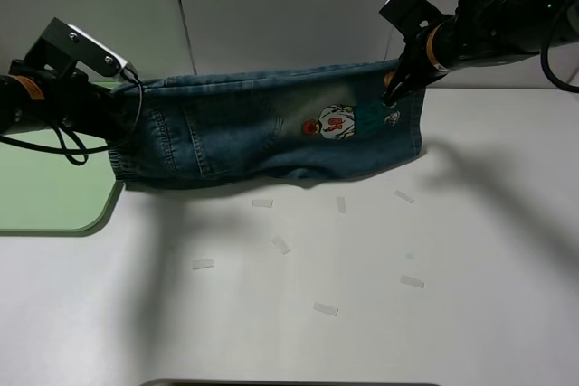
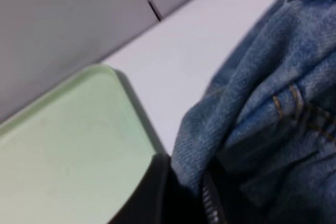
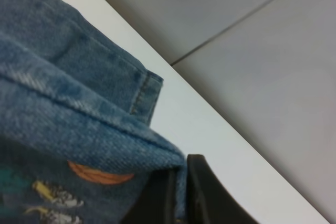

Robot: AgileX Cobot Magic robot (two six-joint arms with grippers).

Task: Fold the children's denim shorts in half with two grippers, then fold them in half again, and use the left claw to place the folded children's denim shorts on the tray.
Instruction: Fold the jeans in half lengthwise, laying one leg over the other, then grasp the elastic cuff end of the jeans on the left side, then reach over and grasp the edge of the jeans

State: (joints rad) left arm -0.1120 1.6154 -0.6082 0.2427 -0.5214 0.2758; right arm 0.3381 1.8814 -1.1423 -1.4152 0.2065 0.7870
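Observation:
The children's denim shorts (image 1: 235, 133) lie folded lengthwise into a long band near the table's back edge, with the cartoon patch (image 1: 336, 122) facing up. My left gripper (image 1: 125, 98) is shut on the band's left end, right beside the pale green tray (image 1: 45, 196). My right gripper (image 1: 392, 94) is shut on the upper right corner, which hangs slightly lifted. In the left wrist view, denim (image 2: 262, 103) bunches between the left gripper's (image 2: 184, 192) black fingers, with the tray (image 2: 68, 145) alongside. In the right wrist view, the folded hem (image 3: 79, 119) is pinched in the right gripper (image 3: 181, 192).
Several small white tape strips (image 1: 280, 244) are scattered on the white table (image 1: 452, 332) in front of the shorts. A grey panelled wall (image 1: 271, 6) rises just behind the shorts. The tray runs off the left edge of the exterior view.

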